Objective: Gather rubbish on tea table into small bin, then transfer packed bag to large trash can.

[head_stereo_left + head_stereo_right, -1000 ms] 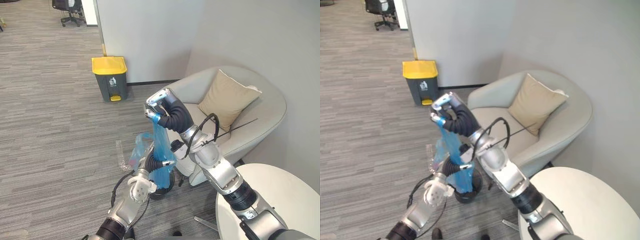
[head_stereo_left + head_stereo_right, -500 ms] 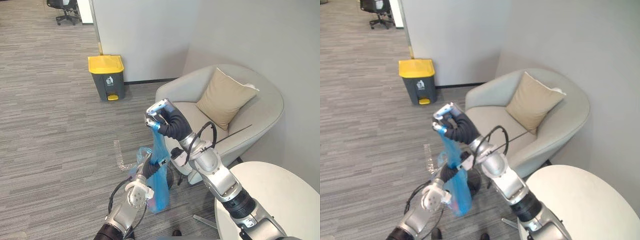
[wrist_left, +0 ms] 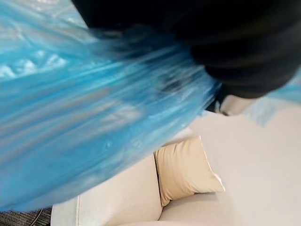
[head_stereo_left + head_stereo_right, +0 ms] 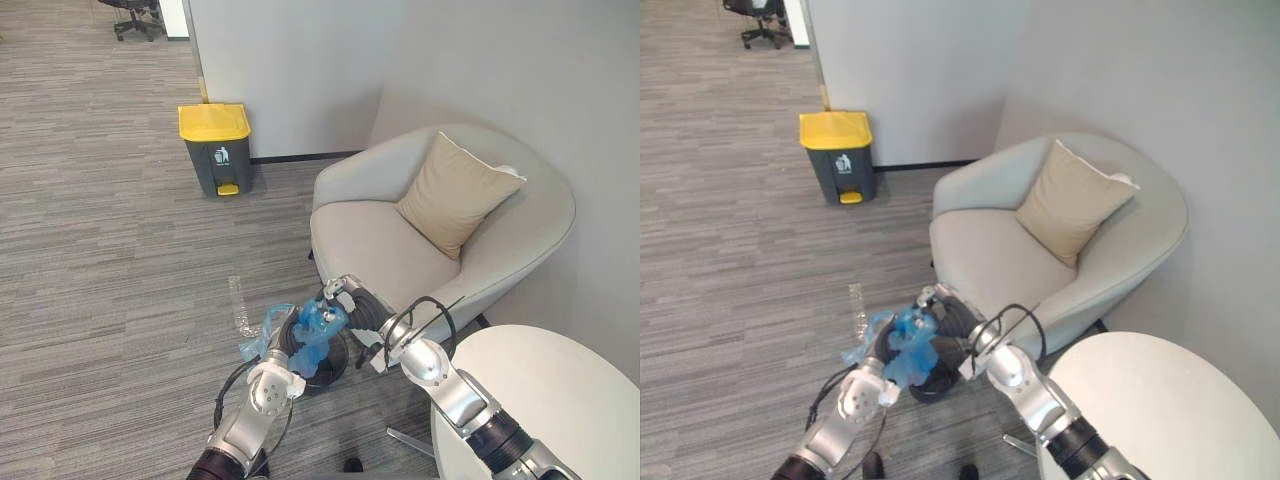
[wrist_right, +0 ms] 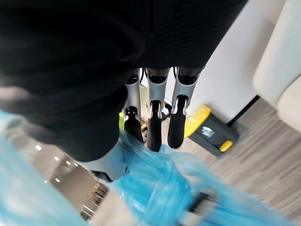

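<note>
A grey pedal bin with a yellow lid [image 4: 216, 150] stands on the carpet floor [image 4: 100, 260] at about 11 o'clock in the head views, close to the wall. A small clear plastic item [image 4: 238, 305] lies on the carpet at about 6 o'clock from this bin; what it is, I cannot tell.

The left hand [image 4: 284, 348] comes in at 6 o'clock, well above the floor. It is against the left side of the blue bag [image 4: 312, 325]. The plastic covers it, so how it holds the bag I cannot tell. The left wrist view shows the same blue plastic very close in front of the dark cover.

The bag is crumpled into a low bunch and is held up between the hands above the small black bin [image 4: 336, 366] on the floor, with loose plastic hanging by the left hand at 9 o'clock.

The right hand [image 4: 350, 300] is at 1 o'clock from the bag. In the right wrist view its fingers [image 5: 153, 127] point down with the dark tips just above the bunched top of the bag, and together with the thumb they are letting go of the plastic.

A beige armchair [image 4: 380, 250] with a tan cushion [image 4: 455, 195] fills the 2 o'clock part. The bin stands just beside the front of its seat. A round white table [image 4: 560, 400] is at 5 o'clock.
</note>
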Robot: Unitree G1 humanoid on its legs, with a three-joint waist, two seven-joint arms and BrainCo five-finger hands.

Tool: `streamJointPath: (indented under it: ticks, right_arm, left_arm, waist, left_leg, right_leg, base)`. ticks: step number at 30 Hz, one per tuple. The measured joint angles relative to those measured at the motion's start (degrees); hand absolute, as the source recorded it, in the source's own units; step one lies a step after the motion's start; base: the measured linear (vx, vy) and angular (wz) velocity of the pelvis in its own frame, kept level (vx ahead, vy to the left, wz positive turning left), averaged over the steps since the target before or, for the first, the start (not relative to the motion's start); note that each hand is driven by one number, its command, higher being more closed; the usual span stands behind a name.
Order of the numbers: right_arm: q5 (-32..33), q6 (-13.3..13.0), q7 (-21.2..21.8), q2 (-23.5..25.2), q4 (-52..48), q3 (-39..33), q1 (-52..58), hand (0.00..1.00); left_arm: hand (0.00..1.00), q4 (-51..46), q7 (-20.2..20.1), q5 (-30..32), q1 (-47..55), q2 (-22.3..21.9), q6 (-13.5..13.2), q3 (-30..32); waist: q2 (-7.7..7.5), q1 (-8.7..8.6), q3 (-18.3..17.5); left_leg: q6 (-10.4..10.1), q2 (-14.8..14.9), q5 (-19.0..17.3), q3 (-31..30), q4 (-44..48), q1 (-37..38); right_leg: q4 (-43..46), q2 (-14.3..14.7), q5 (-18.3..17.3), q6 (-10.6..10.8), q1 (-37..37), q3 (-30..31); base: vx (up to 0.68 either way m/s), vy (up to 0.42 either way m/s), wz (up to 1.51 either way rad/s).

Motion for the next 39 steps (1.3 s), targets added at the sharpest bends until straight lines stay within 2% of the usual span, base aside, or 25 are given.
streamJointPath:
  ticks: [5,7,11,14,17,20,22,23,25,26,28,33,39]
  right_arm:
    - [-6.1,-0.1,-1.1,-2.7,0.4,1.8,0.1,0.00]
    - [-10.8,-0.4,-2.8,-4.1,0.4,1.7,0.1,0.00]
    - [-14.7,-0.9,-5.4,-5.1,0.4,1.1,0.5,0.00]
    - [-17.6,-1.3,-7.9,-5.4,0.1,-3.7,4.3,0.00]
    - [-17.9,-1.1,-9.3,-5.2,0.0,-8.0,6.7,0.00]
    - [-17.7,-0.4,-10.6,-2.1,0.0,-13.1,10.2,0.00]
    - [-13.8,0.6,-10.8,3.9,1.3,-17.3,13.4,0.00]
    - [-12.8,0.7,-10.8,5.1,2.2,-17.9,13.6,0.00]
    - [-8.3,1.9,-10.1,9.6,9.6,-20.1,13.9,0.00]
    - [-7.5,2.1,-9.6,10.3,11.0,-20.6,14.0,0.00]
    - [-1.7,3.3,-7.5,13.1,18.6,-22.5,14.0,0.00]
    - [2.5,4.7,-4.9,15.8,30.3,-26.4,14.0,0.00]
    - [5.9,6.2,-4.6,17.1,41.3,-29.2,13.2,0.00]
  left_arm:
    - [1.00,0.0,0.0,-2.1,0.0,0.5,0.0,0.5]
    - [1.00,0.0,0.0,-3.4,0.0,0.9,0.0,0.6]
    - [1.00,0.0,0.0,-4.5,0.9,0.9,0.0,2.5]
    - [1.00,0.0,-0.1,-5.5,2.7,1.0,-0.1,4.9]
    - [1.00,0.0,-0.1,-6.6,4.1,1.1,-0.1,6.3]
    - [1.00,0.0,-0.1,-7.3,5.6,0.9,-0.1,8.0]
    - [1.00,0.1,-0.2,-9.5,7.7,0.2,-0.1,10.8]
    - [1.00,0.2,-0.2,-9.9,8.0,0.0,-0.1,11.4]
    - [1.00,3.1,-0.3,-11.2,8.5,-0.5,-0.1,13.7]
    - [1.00,4.0,-0.4,-11.4,8.5,-0.5,-0.1,14.0]
    - [1.00,8.8,-1.5,-13.4,8.6,-0.5,0.1,16.5]
    - [1.00,15.8,-3.3,-14.8,9.5,-0.9,0.2,20.9]
    - [1.00,25.6,-3.9,-15.5,9.3,-1.5,1.4,23.6]
  waist:
    - [0.03,0.03,0.1]
    - [-0.02,0.05,0.2]
    - [0.02,0.02,0.6]
    - [0.26,0.09,0.9]
    - [0.51,0.07,1.1]
    - [0.70,0.01,1.3]
    - [1.13,-0.45,1.6]
    - [1.17,-0.59,1.6]
    - [1.39,-0.69,1.7]
    - [1.45,-0.67,1.8]
    - [1.92,-0.56,2.8]
    - [2.55,-0.13,3.7]
    - [2.72,0.22,4.5]
  left_leg:
    - [0.0,0.0,0.0,-0.1,0.0,0.0]
    - [0.0,0.0,0.0,-0.1,0.0,0.0]
    - [0.1,0.0,-0.1,-0.1,0.0,0.0]
    - [0.2,-0.2,-0.2,-0.2,0.0,-0.1]
    - [0.2,-0.3,-0.3,-0.2,0.0,-0.1]
    - [0.1,-0.3,-0.3,-0.3,0.0,-0.1]
    - [-0.1,-0.7,-0.4,-0.6,0.0,0.0]
    - [-0.1,-0.7,-0.5,-0.7,0.0,0.0]
    - [-0.6,-0.7,-0.8,-0.9,0.0,0.0]
    - [-0.5,-0.7,-0.9,-1.0,0.0,0.1]
    - [-0.5,-0.9,-1.2,-1.0,0.0,1.2]
    - [-0.3,-1.1,-1.8,-1.0,0.0,1.9]
    - [-0.1,-1.6,-2.4,-1.0,0.0,3.9]
  right_leg:
    - [0.0,0.0,-0.3,0.4,0.0,-0.1]
    - [0.0,-0.1,-0.3,0.5,0.0,-0.1]
    - [0.0,-0.1,-0.4,0.5,0.0,-0.1]
    - [0.0,-0.3,-0.5,0.7,0.0,-0.3]
    - [0.0,-0.4,-0.5,0.7,0.0,-0.3]
    - [-0.1,-0.4,-0.6,0.6,0.0,-0.4]
    - [0.0,-0.4,-0.9,0.7,0.1,-0.8]
    - [0.0,-0.4,-0.9,0.6,0.1,-0.9]
    - [0.0,-0.4,-1.0,0.7,0.3,-1.1]
    - [0.0,-0.4,-1.0,0.7,0.4,-1.2]
    - [-0.1,-0.5,-1.3,0.8,1.7,-1.3]
    - [0.0,-0.8,-2.2,0.9,2.2,-1.3]
    - [0.0,-1.0,-2.4,0.8,4.4,-1.4]
  base:
    - [0.00,0.000,0.00]
    - [0.00,0.000,0.00]
    - [0.01,0.002,0.00]
    - [0.04,0.011,0.02]
    - [0.04,0.010,0.01]
    - [0.00,0.000,0.01]
    - [0.01,0.007,0.07]
    - [0.03,0.010,0.05]
    - [0.03,0.005,0.05]
    - [0.04,0.002,0.08]
    - [0.05,0.006,0.05]
    - [0.04,0.007,0.01]
    - [0.08,0.001,0.01]
